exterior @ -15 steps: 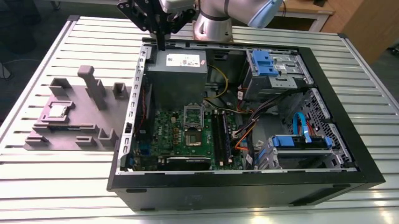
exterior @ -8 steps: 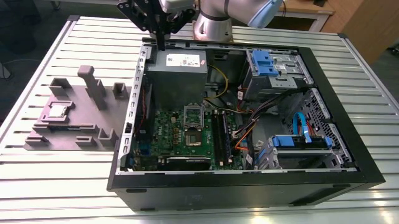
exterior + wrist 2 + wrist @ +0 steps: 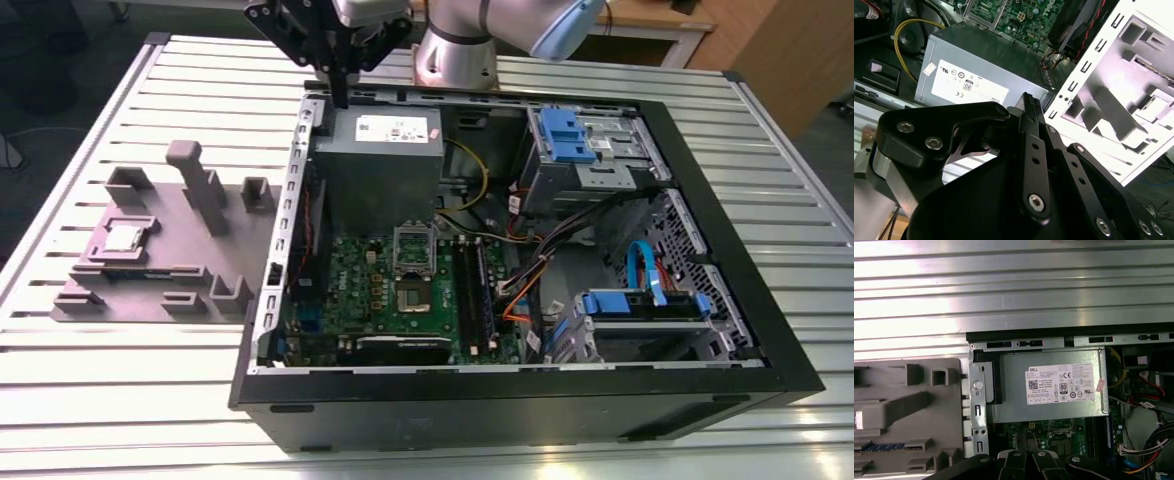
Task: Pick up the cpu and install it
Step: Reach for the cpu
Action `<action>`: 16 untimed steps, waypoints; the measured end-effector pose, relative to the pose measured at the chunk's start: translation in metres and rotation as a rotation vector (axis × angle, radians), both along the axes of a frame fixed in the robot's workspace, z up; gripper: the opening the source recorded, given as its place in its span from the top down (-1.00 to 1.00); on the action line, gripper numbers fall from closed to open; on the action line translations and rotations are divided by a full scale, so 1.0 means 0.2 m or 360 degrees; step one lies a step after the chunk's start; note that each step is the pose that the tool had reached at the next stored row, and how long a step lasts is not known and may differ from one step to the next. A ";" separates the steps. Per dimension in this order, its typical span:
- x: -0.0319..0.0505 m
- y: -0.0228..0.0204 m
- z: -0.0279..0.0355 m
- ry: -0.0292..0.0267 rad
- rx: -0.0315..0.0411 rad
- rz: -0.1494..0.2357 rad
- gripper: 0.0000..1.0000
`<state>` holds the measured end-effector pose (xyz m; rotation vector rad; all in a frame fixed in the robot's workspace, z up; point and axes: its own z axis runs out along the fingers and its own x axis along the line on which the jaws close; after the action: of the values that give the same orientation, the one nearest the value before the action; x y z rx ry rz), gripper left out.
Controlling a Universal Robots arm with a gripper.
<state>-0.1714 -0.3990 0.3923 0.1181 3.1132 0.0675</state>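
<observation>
Just one cpu [image 3: 124, 237], flat in a recess of the single grey holder tray [image 3: 147, 290] on the slatted metal counter [image 3: 200, 70]. Off to the exterior view's left of the one open computer case [image 3: 467, 410], and apart from it. Square, so no long axis to speak of; broad face up, edges roughly in line with the tray's own edges. Silvery-grey metal top with a pale rim around it, small against the tray.

One claw [image 3: 339, 100], well apart from the cpu, hanging over the case's corner near the one grey power supply box [image 3: 378, 165] with its white label. Pressed together at the tips in the second wrist view, pinching nothing.

Inside the case: one green motherboard [image 3: 400, 290] and two blue drive caddies [image 3: 571, 132].
</observation>
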 end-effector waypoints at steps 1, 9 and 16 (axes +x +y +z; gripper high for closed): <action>-0.005 0.000 0.000 -0.00001 0.0000 0.0000 0.79; -0.048 0.000 -0.001 -0.00001 0.0000 0.0000 0.79; -0.101 0.000 -0.002 -0.00001 0.0000 0.0000 0.79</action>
<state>-0.1916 -0.3989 0.3920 0.1180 3.1131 0.0676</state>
